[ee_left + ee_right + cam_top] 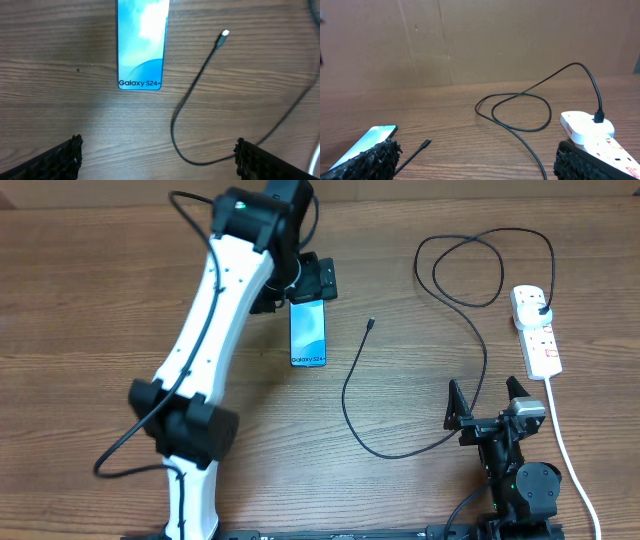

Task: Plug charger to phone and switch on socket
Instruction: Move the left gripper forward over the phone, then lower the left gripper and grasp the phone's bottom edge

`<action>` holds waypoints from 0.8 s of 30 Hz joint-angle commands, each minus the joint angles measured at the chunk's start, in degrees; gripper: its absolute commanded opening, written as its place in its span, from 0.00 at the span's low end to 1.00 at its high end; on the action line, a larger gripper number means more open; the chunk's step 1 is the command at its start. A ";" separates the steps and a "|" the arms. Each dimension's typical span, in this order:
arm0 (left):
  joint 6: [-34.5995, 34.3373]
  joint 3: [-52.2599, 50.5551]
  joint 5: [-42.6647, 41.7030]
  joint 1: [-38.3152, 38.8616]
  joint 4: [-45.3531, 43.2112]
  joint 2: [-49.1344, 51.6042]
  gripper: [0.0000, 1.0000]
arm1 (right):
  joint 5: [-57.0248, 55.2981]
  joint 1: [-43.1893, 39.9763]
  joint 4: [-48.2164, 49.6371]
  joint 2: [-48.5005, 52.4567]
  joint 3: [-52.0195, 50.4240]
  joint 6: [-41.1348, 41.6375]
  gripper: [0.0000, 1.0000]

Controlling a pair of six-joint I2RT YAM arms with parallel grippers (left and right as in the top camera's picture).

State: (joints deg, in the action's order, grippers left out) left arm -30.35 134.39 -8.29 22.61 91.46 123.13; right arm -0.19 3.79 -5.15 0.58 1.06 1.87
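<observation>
1. The left pincer [157, 152] was seen wide open over the bench [100, 280], with nothing held in it. The phone [142, 40] lay just ahead of its two fingers, not between them.
2. The phone was lying flat with its lit screen facing up. The short edge with the dark words was turned toward the robot.
3. The small tip [225, 33] of the charger [199, 76] was lying on the bench near the phone, on its right, not touching it. The black plug [541, 307] at the other end was already pushed into the socket [540, 345], well apart on the right.
4. The right pincer [487, 402] was also seen wide open and empty, near the front of the bench, close to a bend of the charger.
5. The step in hand was judged to be getting hold of the phone, so that it would not slide when the tip was pushed in.
6. To be done well, the phone should be gripped by its two long sides, square on. The short edge where the tip goes should be left free. Which short edge has the hole could not be told.
7. The tip should be pinched close behind its metal end, because so thin a cable would likely bend if held farther back.
8. The tip should be lined up straight with the hole and pushed in gently. The socket should be turned on last.
</observation>
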 commanded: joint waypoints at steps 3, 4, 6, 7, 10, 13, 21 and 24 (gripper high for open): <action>-2.03 0.66 3.41 1.03 -0.70 7.45 1.00 | 0.31 -0.07 0.33 -0.42 -0.61 -0.22 1.00; -2.01 0.66 3.39 1.03 -1.18 8.59 1.00 | 0.33 -0.07 0.33 -0.42 -0.61 -0.22 1.00; -2.01 0.66 3.23 1.03 -1.49 11.54 1.00 | 0.31 -0.07 0.33 -0.42 -0.61 -0.22 1.00; -1.90 0.66 2.89 1.03 -1.46 12.70 1.00 | 0.31 -0.07 0.33 -0.42 -0.61 -0.22 1.00; 0.48 0.66 2.91 1.03 -2.03 15.43 1.00 | 0.31 -0.07 0.33 -0.42 -0.61 -0.22 1.00; 3.67 0.66 2.95 1.01 -3.39 17.84 1.00 | 0.31 -0.07 0.33 -0.42 -0.61 -0.22 1.00; 4.33 -0.37 5.01 1.09 -7.91 19.96 1.00 | 0.31 -0.07 0.33 -0.42 -0.61 -0.22 1.00; 6.38 -0.48 5.57 1.07 -9.68 20.00 1.00 | 0.31 -0.07 0.33 -0.42 -0.61 -0.22 1.00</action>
State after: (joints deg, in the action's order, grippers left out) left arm -26.85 134.32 -4.62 23.40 82.96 142.02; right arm -0.19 3.79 -5.15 0.58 1.06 1.83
